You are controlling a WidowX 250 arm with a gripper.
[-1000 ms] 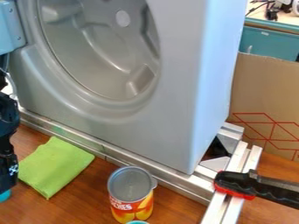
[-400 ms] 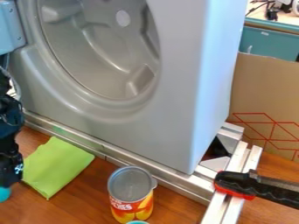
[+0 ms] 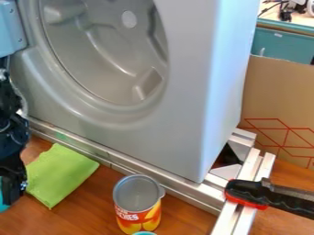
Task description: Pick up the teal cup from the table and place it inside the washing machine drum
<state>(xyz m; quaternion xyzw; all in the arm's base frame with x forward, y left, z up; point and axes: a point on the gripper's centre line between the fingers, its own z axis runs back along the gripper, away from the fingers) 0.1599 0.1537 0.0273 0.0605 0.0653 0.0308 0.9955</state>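
At the left edge hangs the black gripper (image 3: 12,181), partly cut off by the frame, close beside a green cloth (image 3: 60,173) lying on the wooden table. A teal piece (image 3: 3,202) shows at the gripper's lower end; whether it is held cannot be told. To the right of the cloth an opened can (image 3: 138,204) with a red and yellow label stands upright, apart from the gripper. At the bottom edge, in front of the can, the rim of a turquoise object (image 3: 144,233) shows.
Behind, a large grey toy washing machine (image 3: 184,92) stands on a metal rail frame (image 3: 178,187). A black and red clamp (image 3: 255,193) grips the rails at the lower right. A cardboard box (image 3: 279,98) stands behind on the right.
The arm and gripper have shifted a little to the right along the left edge, now covering the cloth's left side. The cloth and the can have stayed put.
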